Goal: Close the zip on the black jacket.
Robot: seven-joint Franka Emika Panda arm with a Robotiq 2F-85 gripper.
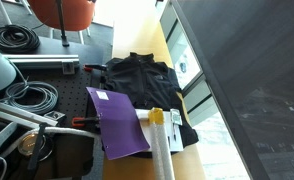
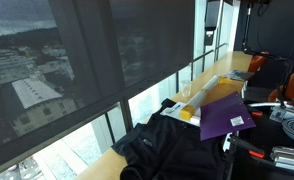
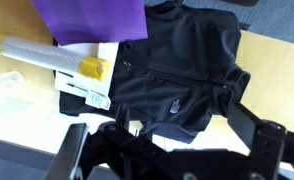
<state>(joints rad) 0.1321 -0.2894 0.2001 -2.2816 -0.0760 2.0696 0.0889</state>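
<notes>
The black jacket [image 1: 142, 82] lies rumpled on the wooden table and shows in both exterior views [image 2: 172, 150]. In the wrist view the jacket [image 3: 182, 60] fills the middle of the picture. The zip [image 3: 172, 76] is a faint dark line across its front. My gripper [image 3: 162, 138] shows in the second exterior view and in the wrist view. Its two dark fingers are spread wide at the bottom of the picture, above the jacket's near edge. It is open and holds nothing. I cannot make out the gripper in the first exterior view.
A purple folder [image 1: 117, 120] lies next to the jacket, partly over it [image 3: 92, 18]. A clear roll with a yellow cap [image 1: 159, 135] and white papers [image 3: 87, 85] lie beside it. Cables and clamps [image 1: 27, 95] crowd one side. The window [image 2: 87, 70] borders the table.
</notes>
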